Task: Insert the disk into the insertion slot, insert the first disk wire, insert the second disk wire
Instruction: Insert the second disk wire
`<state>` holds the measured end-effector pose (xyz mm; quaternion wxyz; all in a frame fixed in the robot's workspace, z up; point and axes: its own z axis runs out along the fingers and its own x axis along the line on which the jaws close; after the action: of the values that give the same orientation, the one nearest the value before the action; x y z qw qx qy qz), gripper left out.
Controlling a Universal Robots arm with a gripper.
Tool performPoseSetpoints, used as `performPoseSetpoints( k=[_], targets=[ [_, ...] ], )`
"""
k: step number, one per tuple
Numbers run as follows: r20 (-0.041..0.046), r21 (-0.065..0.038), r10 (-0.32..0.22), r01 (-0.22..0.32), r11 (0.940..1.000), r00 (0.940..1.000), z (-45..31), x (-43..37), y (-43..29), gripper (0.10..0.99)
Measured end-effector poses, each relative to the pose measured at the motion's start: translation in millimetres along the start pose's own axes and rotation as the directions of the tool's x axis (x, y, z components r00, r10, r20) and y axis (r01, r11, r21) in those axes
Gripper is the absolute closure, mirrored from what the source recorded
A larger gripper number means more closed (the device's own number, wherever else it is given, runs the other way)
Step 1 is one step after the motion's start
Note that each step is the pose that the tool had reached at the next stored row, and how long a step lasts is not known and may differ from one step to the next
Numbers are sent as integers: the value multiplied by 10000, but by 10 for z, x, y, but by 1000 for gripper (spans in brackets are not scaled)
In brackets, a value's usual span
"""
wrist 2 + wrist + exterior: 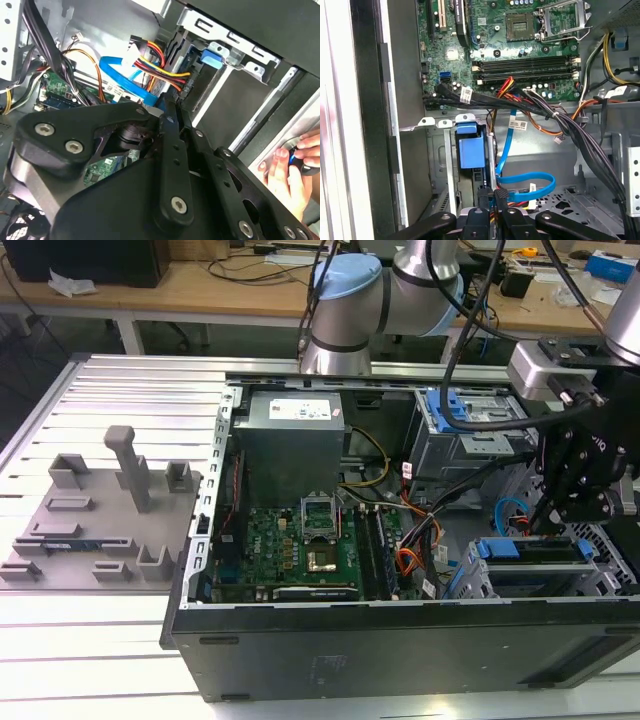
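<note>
The hand [497,212] is pinched narrow on a black connector [501,194] beside the disk [471,152] seated in the insertion slot [451,175].

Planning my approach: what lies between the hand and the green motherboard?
In the first wrist view, a flat blue data cable loops by the hand, and a black cable bundle with red and yellow wires crosses the stretch before the green motherboard.

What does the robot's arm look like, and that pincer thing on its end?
The arm is a thick silver-grey tube with rounded joints capped in pale blue. Black cables run along it. Its end carries a silver-grey block, then the matte black pincer. In the second wrist view the pincer is built of flat black links joined by silver screw heads, narrowing to slim fingers.
</note>
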<state>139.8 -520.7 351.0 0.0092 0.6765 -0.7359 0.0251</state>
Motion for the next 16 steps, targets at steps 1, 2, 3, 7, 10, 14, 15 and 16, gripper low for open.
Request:
performPoseSetpoints(
  k=[1, 2, 3, 7, 10, 14, 15, 16],
  targets=[
    [0, 0, 1, -1, 10000, 10000, 0, 0, 0, 925],
    [-2, 0, -1, 1, 10000, 10000, 0, 0, 0, 925],
    [-1, 0, -6, 6, 10000, 10000, 0, 0, 0, 925],
    [-1, 1, -29, 29, 10000, 10000, 3, 4, 0, 925],
    [-1, 1, -35, 35, 10000, 10000, 3, 4, 0, 925],
    [0, 1, -35, 35, 10000, 10000, 6, 13, -1, 925],
    [-1, 2, -34, 34, 10000, 10000, 6, 17, -2, 925],
    [-1, 1, -34, 34, 10000, 10000, 8, 25, -3, 925]
  ],
)
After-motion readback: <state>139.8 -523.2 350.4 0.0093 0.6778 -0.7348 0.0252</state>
